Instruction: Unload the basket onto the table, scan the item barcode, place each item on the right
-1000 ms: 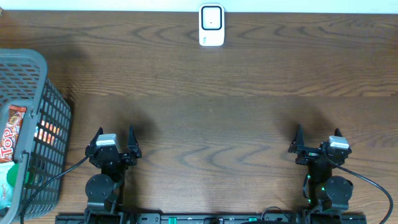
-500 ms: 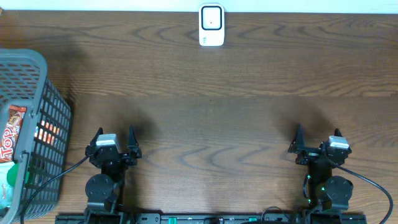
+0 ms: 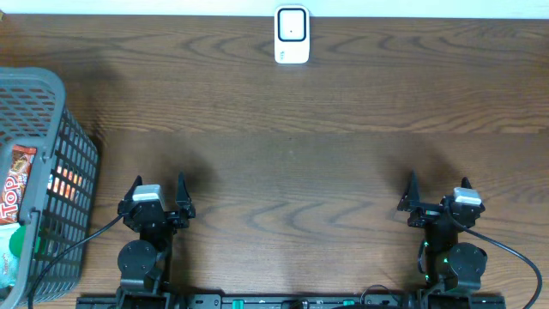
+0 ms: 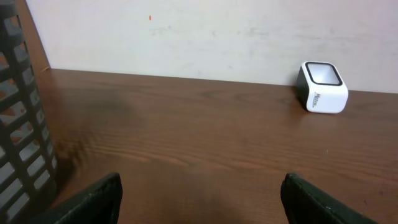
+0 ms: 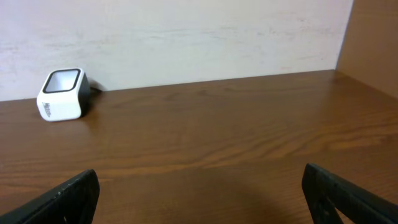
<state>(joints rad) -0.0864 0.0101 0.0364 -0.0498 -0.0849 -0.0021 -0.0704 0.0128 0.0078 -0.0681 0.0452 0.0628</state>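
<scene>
Grey mesh basket: noted well to the left of the barcode scanner and nearer the arms. The scanner is set at the far edge of the wood surface.

Item: a red packet lettered "Top" is seen inside the basket, only partly in frame. Its long axis is judged to run from the scanner's far edge toward the near edge. The lettering is read sideways, along that axis. Which face carries the barcode cannot be told.

Left gripper: jaws apart, nothing held, well on the near side of the scanner and to its left. Right gripper: jaws wide apart, nothing held, near side and to its right.

Risks, judged:
- The jaws could be caught on the basket's rim or mesh during the reach in.
- The green object beside the packet could be dragged along.
- The film wrapper could be crumpled or dropped in a narrow pinch.
- The scan could be missed if the wrong face is turned to the scanner's window.
</scene>
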